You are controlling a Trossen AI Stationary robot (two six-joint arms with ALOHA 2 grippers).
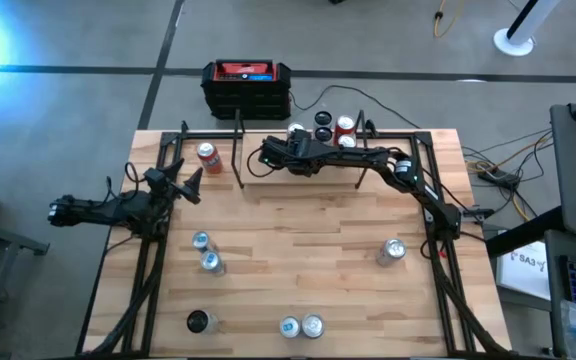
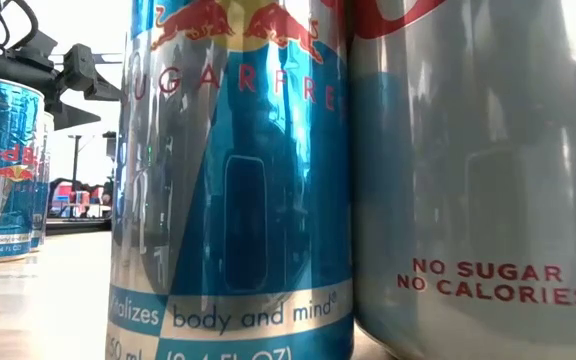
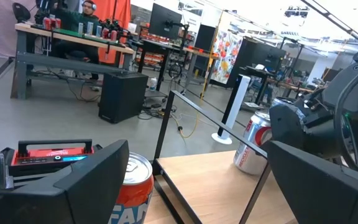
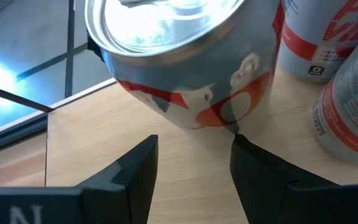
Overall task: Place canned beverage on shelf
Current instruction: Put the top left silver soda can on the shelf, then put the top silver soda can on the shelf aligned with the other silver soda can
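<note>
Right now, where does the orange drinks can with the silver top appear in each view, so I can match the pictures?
High view: orange drinks can stands at the back left of the wooden table.
Low view: not in it.
Left wrist view: the can is at the bottom edge, left of centre.
Right wrist view: not in it.
Shared landmark: the black box with red top, behind the can.

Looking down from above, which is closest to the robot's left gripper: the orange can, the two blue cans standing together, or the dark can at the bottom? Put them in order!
From the left gripper, in the view from above:
1. The orange can, just beyond it toward the table's back edge.
2. The two blue cans, toward the front, in the table's left half.
3. The dark can, near the front edge, on the left.
</note>
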